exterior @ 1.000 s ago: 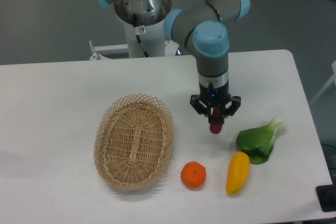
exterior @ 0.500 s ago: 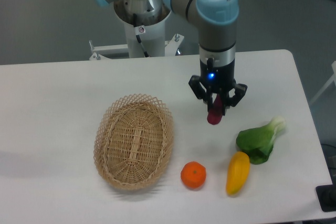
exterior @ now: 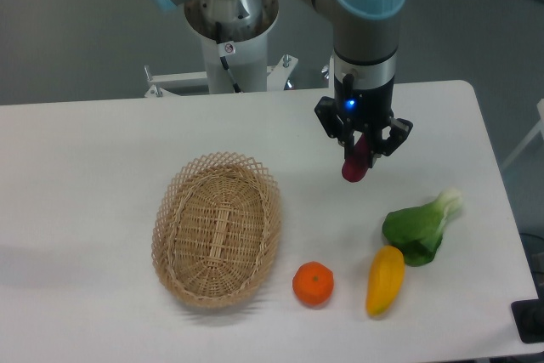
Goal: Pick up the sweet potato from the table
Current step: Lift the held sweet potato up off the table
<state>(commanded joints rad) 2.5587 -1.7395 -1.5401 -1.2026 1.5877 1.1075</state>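
Sweet potato (exterior: 354, 167) hangs in pincer (exterior: 362, 152).

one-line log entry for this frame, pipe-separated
phase: lift | gripper: jaws shut on small dark purple-magenta sweet potato | potato: hanging clear of white table | woven wicker basket: empty

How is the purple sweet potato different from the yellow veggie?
The sweet potato is dark purple-magenta; the yellow vegetable is yellow-orange. The sweet potato looks shorter and thinner than the yellow vegetable. The sweet potato hangs almost upright, pinched in the gripper, while the yellow vegetable lies untouched on the table next to the bok choy. Both are long, smooth, finger-like shapes.
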